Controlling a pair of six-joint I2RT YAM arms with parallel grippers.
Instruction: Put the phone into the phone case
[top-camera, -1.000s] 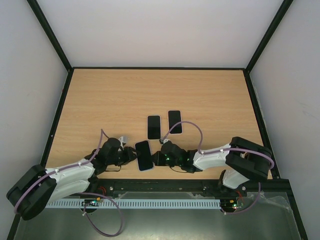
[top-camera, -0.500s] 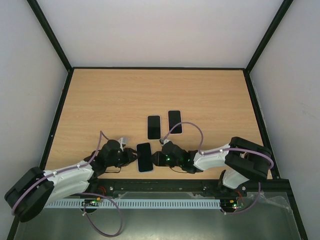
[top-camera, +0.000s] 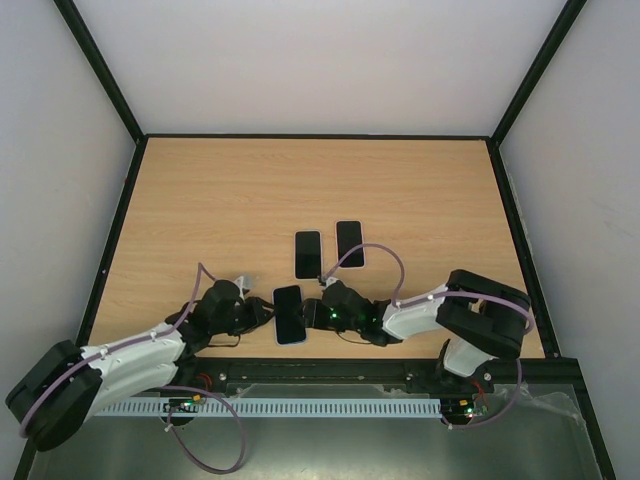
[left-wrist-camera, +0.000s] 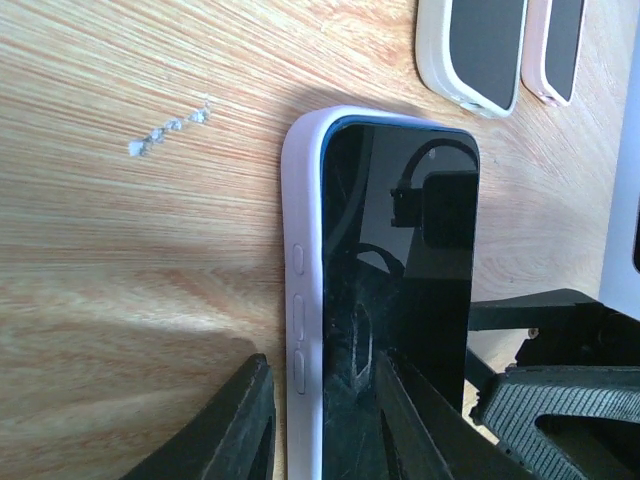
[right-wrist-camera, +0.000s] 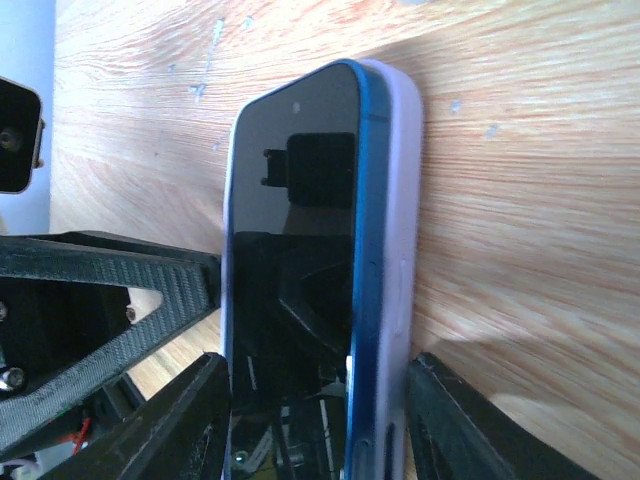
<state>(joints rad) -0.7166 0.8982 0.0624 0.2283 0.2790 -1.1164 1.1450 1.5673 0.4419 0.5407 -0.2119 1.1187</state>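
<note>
The phone (top-camera: 288, 312), black-screened with a blue rim, lies in a pale lilac phone case (left-wrist-camera: 300, 220) on the table between both arms. In the right wrist view the phone (right-wrist-camera: 290, 250) shows its blue side standing proud of the case (right-wrist-camera: 400, 200) wall. My left gripper (left-wrist-camera: 320, 365) straddles the case's side wall: one finger on the wood beside it, the other over the screen (left-wrist-camera: 400, 260). My right gripper (right-wrist-camera: 318, 362) is open, its fingers on either side of the cased phone, with a gap on the case side. From above, the left gripper (top-camera: 264, 314) and right gripper (top-camera: 313, 315) flank the phone.
Two other cased phones lie just beyond: one in a cream case (top-camera: 308, 254) (left-wrist-camera: 470, 50) and one in a pink case (top-camera: 350, 243) (left-wrist-camera: 560, 45). Small white specks (left-wrist-camera: 170, 125) dot the wood. Black frame rails border the table.
My right gripper's jaws have spread apart around the phone. The phone has straightened slightly and both arms have shifted a little.
</note>
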